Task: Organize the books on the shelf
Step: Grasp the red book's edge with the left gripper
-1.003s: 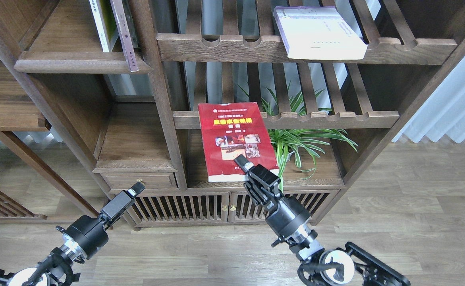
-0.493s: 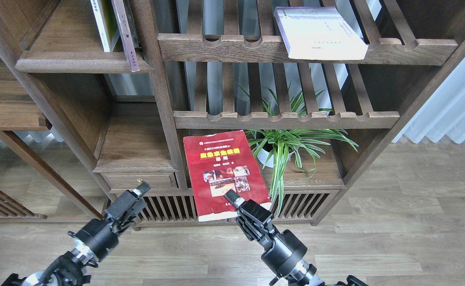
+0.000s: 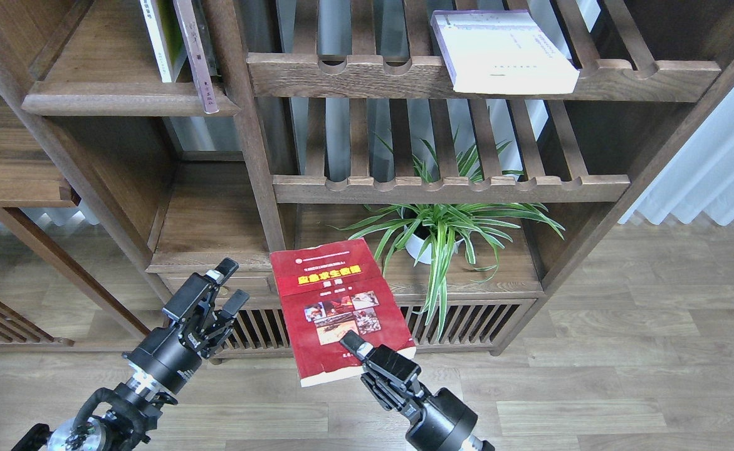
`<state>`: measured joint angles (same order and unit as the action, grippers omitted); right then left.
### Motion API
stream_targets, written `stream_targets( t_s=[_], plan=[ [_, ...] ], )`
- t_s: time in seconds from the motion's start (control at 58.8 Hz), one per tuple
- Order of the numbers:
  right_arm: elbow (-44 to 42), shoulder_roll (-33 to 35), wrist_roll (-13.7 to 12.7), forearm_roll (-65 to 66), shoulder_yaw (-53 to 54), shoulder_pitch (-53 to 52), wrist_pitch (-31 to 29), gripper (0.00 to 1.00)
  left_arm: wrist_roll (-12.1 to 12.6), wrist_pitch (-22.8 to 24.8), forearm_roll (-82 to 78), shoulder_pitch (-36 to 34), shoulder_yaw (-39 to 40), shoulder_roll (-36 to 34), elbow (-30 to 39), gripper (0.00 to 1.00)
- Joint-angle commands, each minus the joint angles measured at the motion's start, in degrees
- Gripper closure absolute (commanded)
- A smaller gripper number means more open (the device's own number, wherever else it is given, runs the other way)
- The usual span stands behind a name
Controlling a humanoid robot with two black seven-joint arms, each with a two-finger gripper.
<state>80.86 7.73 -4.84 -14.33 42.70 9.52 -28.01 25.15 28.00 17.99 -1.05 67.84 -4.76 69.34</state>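
The red book (image 3: 340, 310) has come down and to the left since one second ago, away from the slatted shelf and now in front of the low cabinet doors (image 3: 260, 329). At the left, the left gripper (image 3: 229, 287) has its fingers spread apart, with nothing between them. On the solid shelf (image 3: 91, 94) above stand the yellow-green and white book (image 3: 158, 37) and a thin brown one. The right gripper (image 3: 367, 351) clamps the red book's lower edge (cover facing up). Further right is the potted plant (image 3: 442, 232), and the white book (image 3: 504, 50) lies on the top slatted shelf.
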Motion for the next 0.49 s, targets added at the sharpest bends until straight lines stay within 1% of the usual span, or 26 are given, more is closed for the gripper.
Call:
stream_targets(
  t_s=[0.0, 0.272, 0.476],
  plan=[
    [0.0, 0.0, -0.35, -0.08, -1.39, -0.73, 0.01, 0.9, -0.1, 0.0, 0.02, -0.09, -1.48, 0.19, 0.0, 0.0],
    [-0.7, -0.17, -0.43, -0.08, -3.77, -3.64, 0.01, 0.9, -0.1, 0.0, 0.02, -0.53, -3.85, 0.19, 1.32, 0.0],
    [-1.58, -0.09, -0.43, -0.17, -3.86, -4.95, 0.01, 0.89, -0.9, 0.0, 0.02, -1.85, -6.58, 0.28, 2.11, 0.0]
  ],
)
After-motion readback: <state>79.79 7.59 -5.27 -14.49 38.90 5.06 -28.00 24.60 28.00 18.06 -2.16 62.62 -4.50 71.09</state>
